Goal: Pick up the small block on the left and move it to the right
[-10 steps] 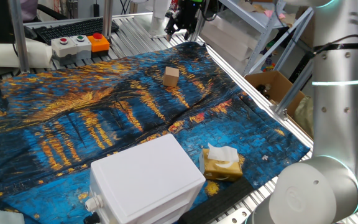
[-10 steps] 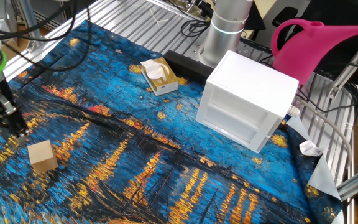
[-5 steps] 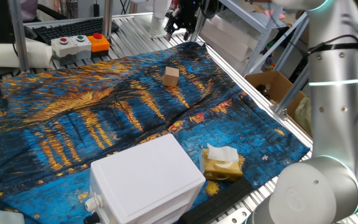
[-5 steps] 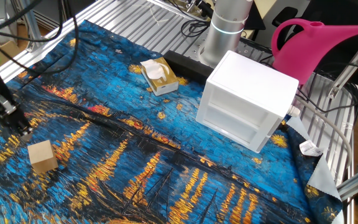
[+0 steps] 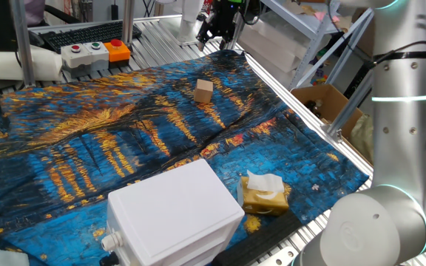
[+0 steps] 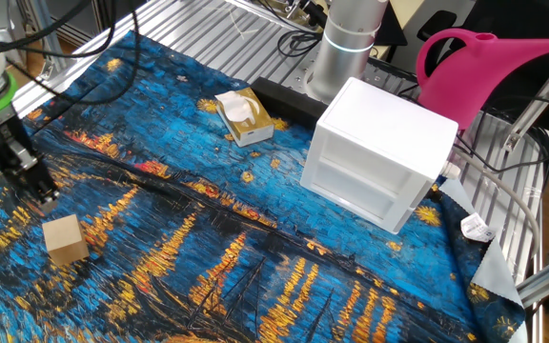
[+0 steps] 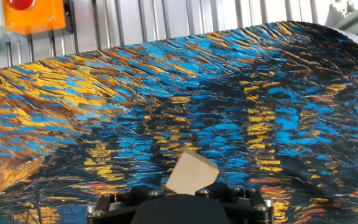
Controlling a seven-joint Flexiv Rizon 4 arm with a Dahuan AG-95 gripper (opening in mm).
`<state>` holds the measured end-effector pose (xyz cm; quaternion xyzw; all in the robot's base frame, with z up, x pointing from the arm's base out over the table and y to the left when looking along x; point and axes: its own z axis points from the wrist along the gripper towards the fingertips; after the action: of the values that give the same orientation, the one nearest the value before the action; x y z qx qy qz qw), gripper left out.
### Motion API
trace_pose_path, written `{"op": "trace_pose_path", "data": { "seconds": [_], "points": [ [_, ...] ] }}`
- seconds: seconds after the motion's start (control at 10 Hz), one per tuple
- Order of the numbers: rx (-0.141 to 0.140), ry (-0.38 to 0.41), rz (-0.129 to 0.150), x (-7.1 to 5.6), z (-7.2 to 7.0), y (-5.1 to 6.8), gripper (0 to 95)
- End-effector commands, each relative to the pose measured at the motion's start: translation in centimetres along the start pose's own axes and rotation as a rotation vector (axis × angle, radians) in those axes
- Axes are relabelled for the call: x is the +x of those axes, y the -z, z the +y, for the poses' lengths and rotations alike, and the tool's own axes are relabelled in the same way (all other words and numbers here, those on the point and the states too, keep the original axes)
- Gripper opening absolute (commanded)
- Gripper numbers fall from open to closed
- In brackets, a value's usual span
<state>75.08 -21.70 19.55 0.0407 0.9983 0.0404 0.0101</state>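
The small block (image 5: 203, 90) is a plain tan wooden cube resting on the blue and gold patterned cloth (image 5: 124, 140). It also shows in the other fixed view (image 6: 65, 238) and low in the hand view (image 7: 191, 173). My gripper (image 5: 217, 41) hangs over the far edge of the cloth, beyond the block and not touching it. In the other fixed view the gripper (image 6: 44, 196) is just above and behind the block. Its fingers look spread and hold nothing. The fingertips are hidden in the hand view.
A big white plastic box (image 5: 172, 214) stands at the near end of the cloth, with a yellow-brown lump with white tissue (image 5: 263, 193) beside it. A button box (image 5: 95, 50) sits beyond the cloth. A pink watering can (image 6: 484, 71) stands behind the white box.
The gripper has shifted a little sideways over the cloth's edge, closer to the block. The block has not moved.
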Motion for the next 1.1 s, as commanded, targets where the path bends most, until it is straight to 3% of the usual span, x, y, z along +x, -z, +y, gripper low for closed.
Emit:
{"op": "trace_pose_path", "data": {
  "seconds": [0.1,1.1],
  "points": [
    [0.004,0.0,-0.006,0.2,0.0,0.0,76.0],
    [0.002,0.003,-0.012,0.4,0.0,-1.3,76.0]
  ]
}}
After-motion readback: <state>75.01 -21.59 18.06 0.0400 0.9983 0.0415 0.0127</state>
